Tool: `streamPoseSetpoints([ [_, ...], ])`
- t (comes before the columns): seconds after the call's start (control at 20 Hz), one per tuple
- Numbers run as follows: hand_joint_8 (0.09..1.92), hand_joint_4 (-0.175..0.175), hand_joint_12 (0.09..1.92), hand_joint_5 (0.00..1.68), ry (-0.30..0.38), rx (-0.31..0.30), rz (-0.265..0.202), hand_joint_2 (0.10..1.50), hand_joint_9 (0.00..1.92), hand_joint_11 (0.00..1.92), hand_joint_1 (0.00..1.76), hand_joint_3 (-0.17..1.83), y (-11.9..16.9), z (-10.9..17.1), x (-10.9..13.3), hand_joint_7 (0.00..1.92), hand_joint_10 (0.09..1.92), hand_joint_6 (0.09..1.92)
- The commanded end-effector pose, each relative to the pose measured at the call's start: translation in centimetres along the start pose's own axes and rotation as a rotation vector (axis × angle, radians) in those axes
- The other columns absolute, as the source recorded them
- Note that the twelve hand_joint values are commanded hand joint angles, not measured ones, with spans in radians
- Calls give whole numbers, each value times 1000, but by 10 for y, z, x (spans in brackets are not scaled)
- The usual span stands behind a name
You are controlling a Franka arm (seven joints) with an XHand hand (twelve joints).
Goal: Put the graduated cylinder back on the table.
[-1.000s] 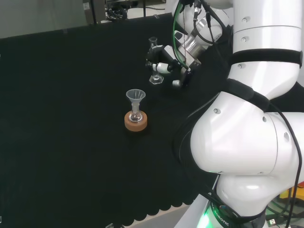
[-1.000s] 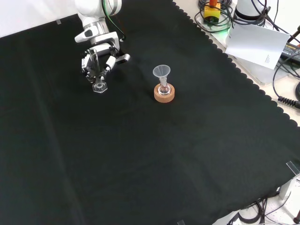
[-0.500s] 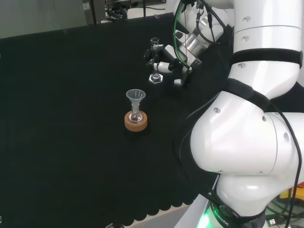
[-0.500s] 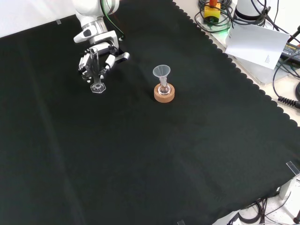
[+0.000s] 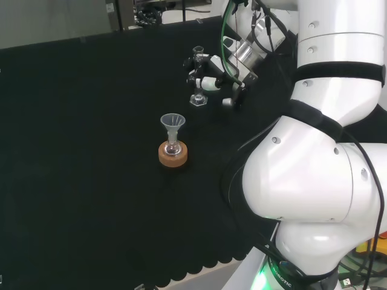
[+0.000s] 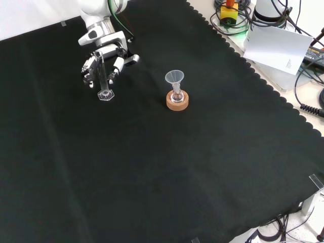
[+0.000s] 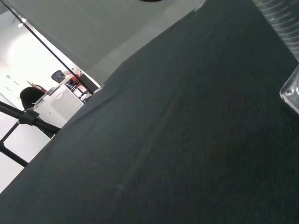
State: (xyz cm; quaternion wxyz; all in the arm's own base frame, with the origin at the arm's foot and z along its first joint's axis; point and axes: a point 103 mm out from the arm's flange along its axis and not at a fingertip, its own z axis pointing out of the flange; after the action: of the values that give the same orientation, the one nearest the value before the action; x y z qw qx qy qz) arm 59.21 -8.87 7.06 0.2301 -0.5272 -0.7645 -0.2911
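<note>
The clear graduated cylinder (image 6: 103,78) stands upright on its hexagonal foot on the black cloth, at the upper left of the front view. In the head view the cylinder (image 5: 197,84) stands at the far middle, just left of the hand (image 5: 217,65). The hand (image 6: 103,46) hangs right behind and above the cylinder. Its fingers are spread to either side of the tube and relaxed, not curled round it. The wrist view shows the cylinder's ribbed tube (image 7: 284,22) and foot close by.
A small flask with a clear funnel (image 6: 174,77) in its neck sits in a cork ring (image 6: 177,103) to the cylinder's right in the front view. A white sheet (image 6: 277,46) and cables lie beyond the cloth's scalloped edge. The arm's white links (image 5: 314,181) stand at the head view's right.
The cylinder went from tilted in the hand to standing upright on the cloth. The fingers have spread away from the tube and the hand has drawn back slightly.
</note>
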Motion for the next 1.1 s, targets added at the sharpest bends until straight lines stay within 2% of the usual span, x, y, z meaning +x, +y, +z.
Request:
streamPoseSetpoints([
  [0.05, 614, -44, 1303, 371, -12, 22, 34, 1017, 816, 387, 885, -175, 1, -13, -1, 357, 87, 335],
  [0.4, 603, -35, 1373, 322, -74, 26, 72, 990, 641, 210, 822, -175, -5, -34, 3, 161, 87, 123],
  [0.5, 604, -35, 1384, 314, -112, 19, 83, 988, 623, 188, 817, -175, -10, -41, 7, 144, 87, 98],
  [0.65, 607, -34, 1390, 314, -173, 3, 112, 987, 603, 160, 814, -175, -17, -55, 15, 132, 87, 87],
  [0.8, 610, -33, 1397, 316, -216, 20, 161, 987, 575, 122, 811, -175, -24, -70, 19, 120, 87, 87],
  [0.95, 606, -32, 1399, 301, -287, 19, 179, 986, 558, 109, 805, -175, -33, -85, 30, 98, 87, 87],
  [1.1, 606, -32, 1400, 295, -325, 2, 187, 986, 555, 105, 800, -175, -41, -100, 44, 92, 87, 87],
])
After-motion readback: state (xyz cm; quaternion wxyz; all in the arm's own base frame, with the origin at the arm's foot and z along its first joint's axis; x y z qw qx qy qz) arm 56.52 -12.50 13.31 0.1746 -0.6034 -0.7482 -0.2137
